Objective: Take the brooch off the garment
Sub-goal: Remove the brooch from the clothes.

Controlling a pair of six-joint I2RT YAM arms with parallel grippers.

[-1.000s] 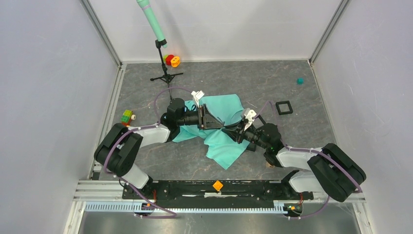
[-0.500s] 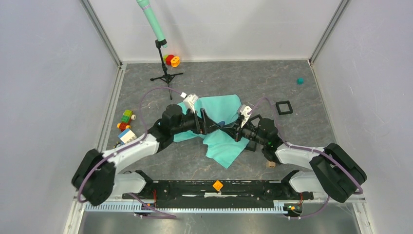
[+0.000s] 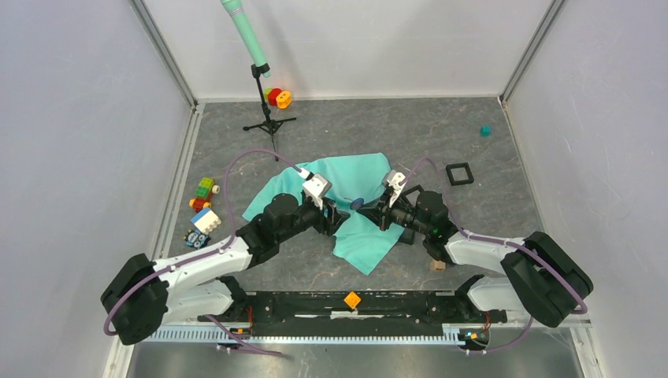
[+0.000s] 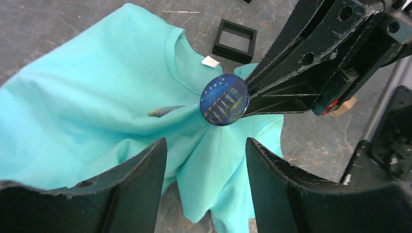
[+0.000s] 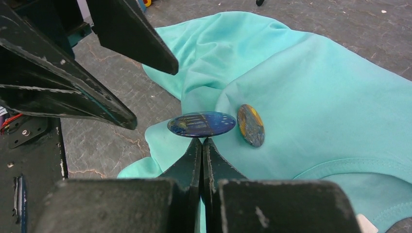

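Top cam: turquoise-green soft-cloth T-shirt (image 3: pixel 358 169) lies crumpled in the middle, right gripper (image 3: pixel 367 206) pinched shut on the round blue brooch (image 3: pixel 357 203) just over it. Left wrist cam: left gripper (image 4: pixel 205 141) gapes empty above cloth that's already clear of the brooch, so moving it won't drag the T-shirt along. Right wrist cam: it's a thin edge grip, could easily slip.

Robot test lab, seen from above. Plain grey panel walls (image 3: pixel 79 157) w/ metal corner posts (image 3: pixel 164 51) are boxing in a grey stone-look counter (image 3: pixel 441 134). Two robot arms, left (image 3: pixel 205 264) & right (image 3: pixel 488 252), are sitting bolted to a black rail (image 3: pixel 346 311) at the near edge, w/ purple cables (image 3: pixel 236 169) looping off them. A small tripod stand (image 3: pixel 268 118) at the back is holding up a green tube (image 3: pixel 246 35). Toy blocks (image 3: pixel 205 189) are lying by the left wall.
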